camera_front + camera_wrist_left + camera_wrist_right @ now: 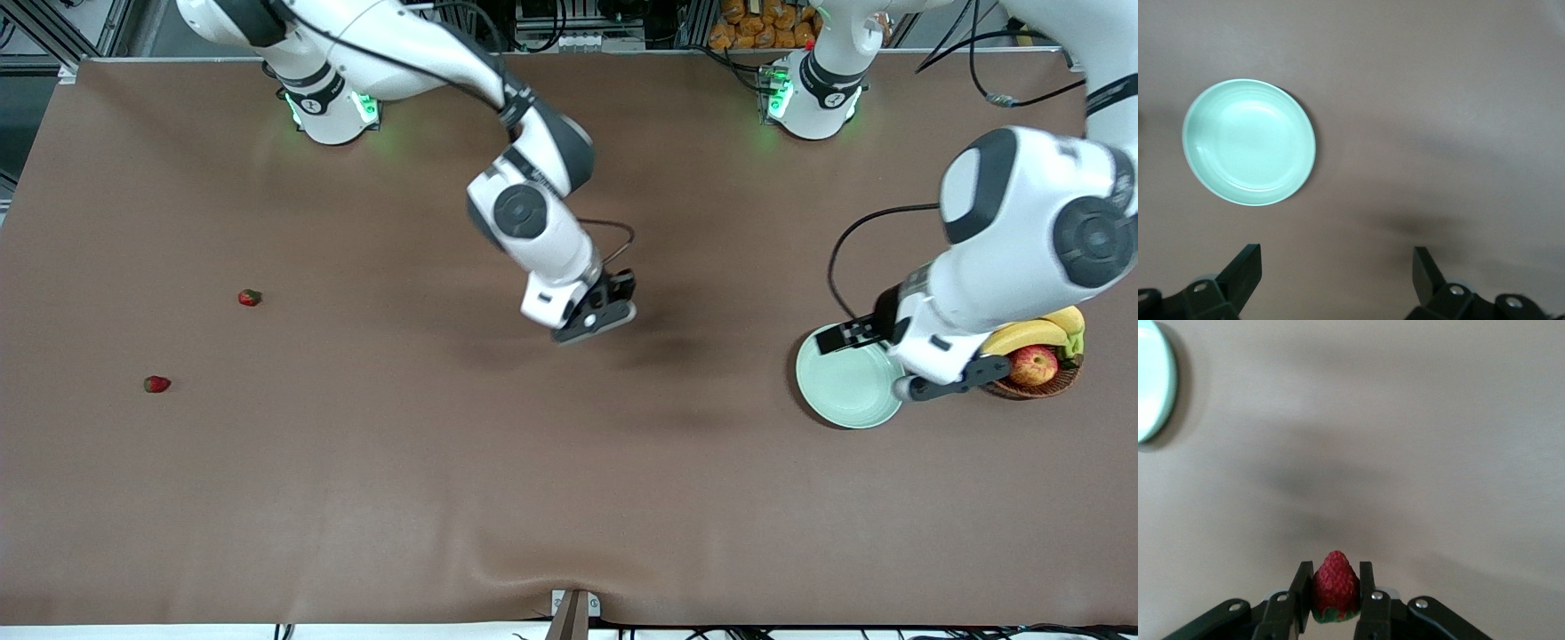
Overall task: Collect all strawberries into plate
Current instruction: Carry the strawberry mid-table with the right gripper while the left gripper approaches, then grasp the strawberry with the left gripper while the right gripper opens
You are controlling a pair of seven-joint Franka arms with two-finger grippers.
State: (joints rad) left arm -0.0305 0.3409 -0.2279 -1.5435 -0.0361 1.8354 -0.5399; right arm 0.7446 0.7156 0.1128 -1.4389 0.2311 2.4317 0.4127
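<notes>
progress check: plate (845, 391) is sitting empty at the left arm's end of the table, just beside a wicker basket (1040, 384) holding an apple (1033, 364) and bananas (1036, 332). no strawberry is lying in the plate yet.

right gripper (613, 313) is hanging over the bare middle of the table, fingers clamped on one strawberry (1335, 585), tip pointing outward and green cap tucked back between the pads. the plate is showing only as a sliver at the edge of the right wrist view, so the carry is looking roughly half done, judging by where the hand is over the table.

left gripper (1338, 280) is moving near the plate with fingers spread wide apart and nothing between them.

two more strawberries are lying on the cloth toward the right arm's end, well apart from the plate: one strawberry (250, 297) farther from the front camera, the other strawberry (156, 383) nearer to it.

tally: zero delivered, one in transit, two untouched. remaining work is looking like the release over the plate, then two more pick-and-carry trips.
</notes>
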